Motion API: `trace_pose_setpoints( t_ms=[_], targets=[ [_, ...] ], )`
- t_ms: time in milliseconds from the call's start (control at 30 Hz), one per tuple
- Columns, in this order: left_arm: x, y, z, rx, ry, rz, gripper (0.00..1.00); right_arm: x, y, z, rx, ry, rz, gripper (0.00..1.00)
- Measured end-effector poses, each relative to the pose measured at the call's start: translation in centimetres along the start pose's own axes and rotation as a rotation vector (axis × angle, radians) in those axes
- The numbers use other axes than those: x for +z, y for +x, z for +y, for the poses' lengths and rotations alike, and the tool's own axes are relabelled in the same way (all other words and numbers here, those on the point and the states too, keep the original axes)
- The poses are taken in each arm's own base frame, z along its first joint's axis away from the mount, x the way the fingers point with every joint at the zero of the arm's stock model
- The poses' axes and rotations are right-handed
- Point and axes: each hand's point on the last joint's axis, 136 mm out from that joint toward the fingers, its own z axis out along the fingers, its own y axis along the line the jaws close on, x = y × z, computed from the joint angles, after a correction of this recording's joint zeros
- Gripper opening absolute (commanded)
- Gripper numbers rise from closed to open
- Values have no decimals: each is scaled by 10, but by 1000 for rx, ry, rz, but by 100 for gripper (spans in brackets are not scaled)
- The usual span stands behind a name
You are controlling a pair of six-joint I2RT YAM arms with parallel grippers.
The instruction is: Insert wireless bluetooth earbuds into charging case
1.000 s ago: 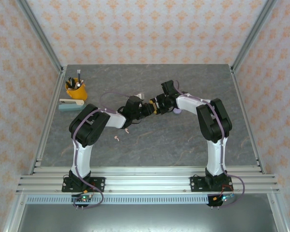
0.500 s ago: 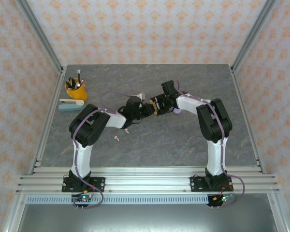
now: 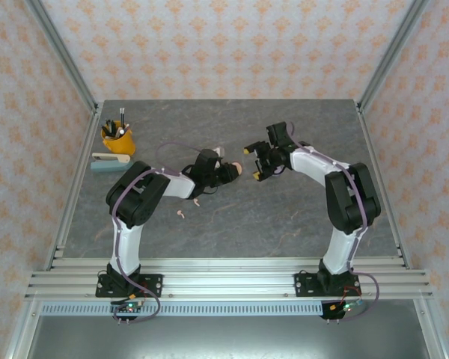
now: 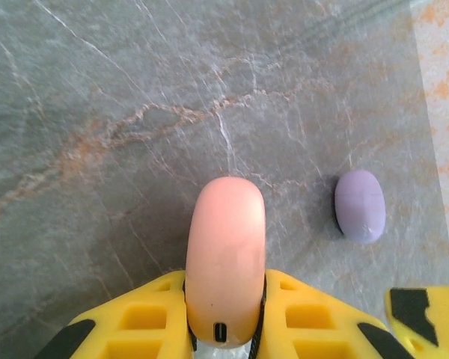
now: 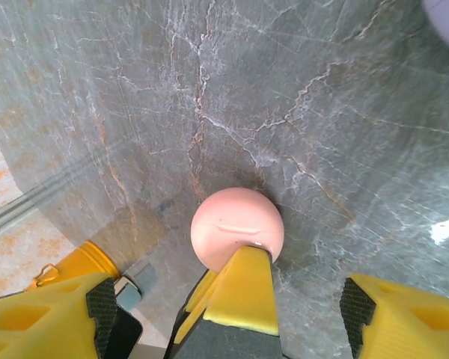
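Note:
A pale pink round charging case stands on edge, closed, with my left gripper shut on its lower part. In the top view that case sits mid-table at the tip of the left gripper. My right gripper hangs open just right of it, its jaws apart and holding nothing. From the right wrist, the pink case lies ahead of the open right gripper, partly behind a left finger. Two pale pink earbuds lie on the table near the left arm.
A closed lilac case lies flat on the marble, right of the pink one. A yellow cup of pens and a teal box stand at the far left. A small white item is part of the left gripper.
My right gripper has opened and drawn back to the right, away from the pink case. The left gripper stays shut on the case in the same place.

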Motion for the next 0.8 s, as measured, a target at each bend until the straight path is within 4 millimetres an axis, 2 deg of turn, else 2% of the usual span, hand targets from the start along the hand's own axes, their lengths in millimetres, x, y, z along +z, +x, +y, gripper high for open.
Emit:
trace_pose_setpoints(
  t_ms=[200, 333, 500, 600, 800],
  targets=[
    [-25, 4, -25, 54, 77, 98, 13, -20, -7, -6, -196, -9, -44, 77],
    [-53, -10, -48, 88, 157, 137, 13, -39, -4, -8, -390, -39, -69, 77],
    [-84, -31, -76, 145, 237, 162, 13, -53, 10, 2, -599, -133, -65, 76],
    [-93, -32, -89, 173, 266, 180, 14, -54, 17, 6, -676, -183, -43, 76],
    [-96, -23, -90, 178, 266, 234, 13, -55, 32, 14, -754, -267, 13, 74]
  ],
)
